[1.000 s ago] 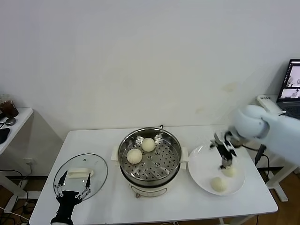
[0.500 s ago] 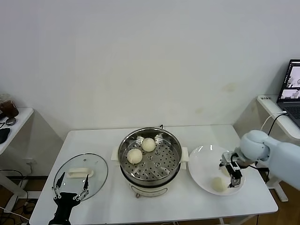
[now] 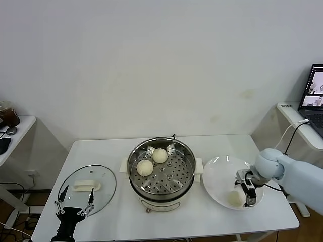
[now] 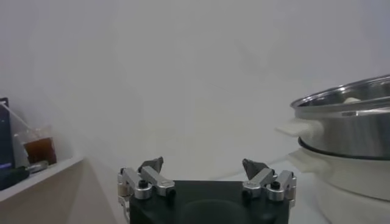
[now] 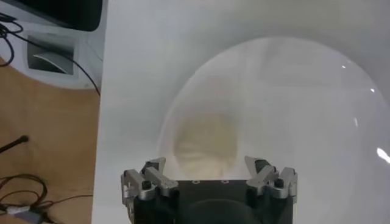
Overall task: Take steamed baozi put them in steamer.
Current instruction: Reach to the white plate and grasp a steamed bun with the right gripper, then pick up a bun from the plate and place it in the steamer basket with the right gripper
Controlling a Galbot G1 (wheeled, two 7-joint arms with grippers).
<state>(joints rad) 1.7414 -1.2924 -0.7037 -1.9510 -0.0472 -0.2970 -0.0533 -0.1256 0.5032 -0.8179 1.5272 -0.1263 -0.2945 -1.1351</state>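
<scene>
The steamer (image 3: pixel 161 174) stands mid-table, and its steel rim (image 4: pixel 347 112) also shows in the left wrist view. Two steamed baozi (image 3: pixel 160 155) (image 3: pixel 145 167) lie on its perforated tray. Right of it is a flat white plate (image 3: pixel 219 176) with a baozi (image 3: pixel 234 197) near its front. My right gripper (image 3: pixel 247 194) is low over the plate beside that bun. In the right wrist view it (image 5: pixel 205 163) is open, with a baozi (image 5: pixel 204 143) lying just ahead between the fingers, untouched. My left gripper (image 3: pixel 76 195) (image 4: pixel 202 164) hangs open and empty at the table's front left.
A round glass lid (image 3: pixel 87 187) with a white handle lies flat left of the steamer, just behind my left gripper. A laptop (image 3: pixel 317 93) sits on a desk at the far right. A side table at the left holds a brown drink cup (image 3: pixel 9 116).
My right gripper came down from above the plate's middle towards its front and now sits low beside the front bun. The left gripper barely moved.
</scene>
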